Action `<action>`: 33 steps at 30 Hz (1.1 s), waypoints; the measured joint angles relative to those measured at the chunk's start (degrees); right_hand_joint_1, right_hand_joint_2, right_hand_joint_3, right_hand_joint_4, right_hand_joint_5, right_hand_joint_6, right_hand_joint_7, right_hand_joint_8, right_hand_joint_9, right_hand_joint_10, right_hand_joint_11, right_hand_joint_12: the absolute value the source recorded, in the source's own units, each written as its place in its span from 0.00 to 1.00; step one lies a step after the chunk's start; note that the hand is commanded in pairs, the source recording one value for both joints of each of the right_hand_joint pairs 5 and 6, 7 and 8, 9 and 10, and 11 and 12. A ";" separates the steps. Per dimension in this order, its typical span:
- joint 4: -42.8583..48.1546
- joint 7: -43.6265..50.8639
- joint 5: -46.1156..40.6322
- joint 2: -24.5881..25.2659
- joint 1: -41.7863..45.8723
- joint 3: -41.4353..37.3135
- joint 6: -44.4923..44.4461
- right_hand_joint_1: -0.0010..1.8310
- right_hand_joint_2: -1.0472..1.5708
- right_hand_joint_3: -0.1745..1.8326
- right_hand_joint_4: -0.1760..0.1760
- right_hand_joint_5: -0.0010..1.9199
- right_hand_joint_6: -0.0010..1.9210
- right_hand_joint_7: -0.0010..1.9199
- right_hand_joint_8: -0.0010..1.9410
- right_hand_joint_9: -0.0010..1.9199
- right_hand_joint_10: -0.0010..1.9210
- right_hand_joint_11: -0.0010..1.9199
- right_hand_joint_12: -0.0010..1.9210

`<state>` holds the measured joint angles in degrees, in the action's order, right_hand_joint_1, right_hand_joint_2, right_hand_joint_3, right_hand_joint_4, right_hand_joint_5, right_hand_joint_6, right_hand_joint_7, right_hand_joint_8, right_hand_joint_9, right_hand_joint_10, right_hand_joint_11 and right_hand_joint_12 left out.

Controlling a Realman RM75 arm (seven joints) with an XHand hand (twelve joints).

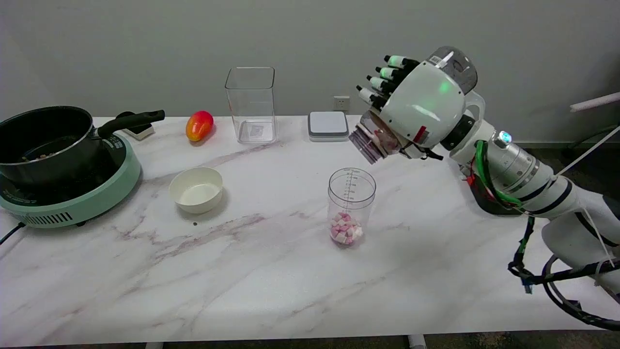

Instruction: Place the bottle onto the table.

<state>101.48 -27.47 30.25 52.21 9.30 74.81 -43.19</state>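
- Gripping the bottle (370, 140) in the right hand (416, 109), right of centre and upper half of the frame, fingers wrapped round its body and mostly hidden behind the palm's white shell.
- Holding it tilted in the air, mouth pointing lower left, above and just right of the cup (351, 206) and well off the table (271, 271).
- Judging the step as the carry before set-down: bottle not yet on the surface.
- Calling next, most likely, for righting the bottle so its base faces down, then lowering onto bare marble and loosening the fingers only once the base is sitting flat.
- Needing care around the cup, standing close below with pink and white pieces at its bottom; bumping it looks like the main risk.
- Showing a white marble-patterned top with grey-pink veins, glossy, seemingly flat and hard.
- Sitting at left: a dark pot (46, 140) on a green cooker (72, 198); nearer centre, a white bowl (196, 189).
- Lining the far edge: a mango (199, 125), a clear square jar (251, 104), a small scale (328, 125).
- Backing everything: a plain grey wall (145, 43) with a socket (341, 103) just above the table line.
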 measured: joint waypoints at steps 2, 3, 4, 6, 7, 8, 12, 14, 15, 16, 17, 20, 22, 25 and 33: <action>-0.47 0.57 -3.23 0.48 0.00 0.72 0.57 0.78 0.67 0.37 0.50 0.74 0.74 0.66 0.66 0.64 0.64 0.55 0.55; -0.76 0.86 -5.01 0.77 -0.01 1.08 0.82 0.78 0.67 0.37 0.50 0.74 0.74 0.66 0.66 0.64 0.64 0.54 0.54; -1.11 1.15 -6.86 1.13 -0.04 1.46 1.08 0.79 0.66 0.38 0.50 0.73 0.73 0.66 0.65 0.64 0.64 0.54 0.54; -1.75 1.64 -10.30 1.76 -0.16 2.04 1.54 0.79 0.64 0.39 0.50 0.71 0.71 0.65 0.65 0.63 0.63 0.54 0.54; -2.09 1.88 -12.04 2.07 -0.20 2.32 1.73 0.79 0.64 0.40 0.50 0.71 0.71 0.65 0.64 0.63 0.63 0.53 0.53; -2.51 2.15 -14.19 2.44 -0.25 2.64 1.98 0.80 0.63 0.40 0.50 0.71 0.71 0.65 0.64 0.63 0.63 0.53 0.53; -4.24 3.05 -22.66 3.72 -0.49 3.74 2.52 0.81 0.62 0.42 0.50 0.70 0.70 0.65 0.64 0.63 0.63 0.53 0.53; -5.27 3.41 -27.02 4.27 -0.55 4.27 2.52 0.81 0.61 0.44 0.50 0.69 0.69 0.64 0.63 0.63 0.63 0.52 0.52; -5.87 3.61 -29.75 4.56 -0.56 4.55 2.51 0.82 0.59 0.48 0.50 0.67 0.67 0.63 0.63 0.62 0.62 0.51 0.51; -6.35 3.74 -31.80 4.78 -0.56 4.76 2.47 0.83 0.56 0.52 0.50 0.64 0.64 0.62 0.61 0.61 0.61 0.50 0.50; -7.02 3.85 -34.51 5.05 -0.56 5.02 2.35 0.84 0.54 0.54 0.50 0.64 0.64 0.61 0.61 0.61 0.61 0.50 0.50; -8.74 3.93 -42.41 5.66 -0.37 5.57 1.88 0.85 0.54 0.57 0.50 0.65 0.65 0.62 0.61 0.61 0.61 0.50 0.50; -9.96 3.67 -47.53 5.93 -0.14 5.84 1.73 0.85 0.53 0.57 0.50 0.65 0.65 0.62 0.61 0.62 0.62 0.50 0.50; -12.22 2.14 -55.67 6.05 0.20 6.23 1.61 0.85 0.52 0.60 0.50 0.65 0.65 0.62 0.62 0.62 0.62 0.51 0.51; -20.59 -10.71 -68.65 4.14 -1.15 8.75 1.61 0.84 0.49 0.62 0.50 0.65 0.65 0.63 0.62 0.62 0.62 0.51 0.51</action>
<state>80.89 -38.18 -38.40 56.35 8.15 83.57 -41.57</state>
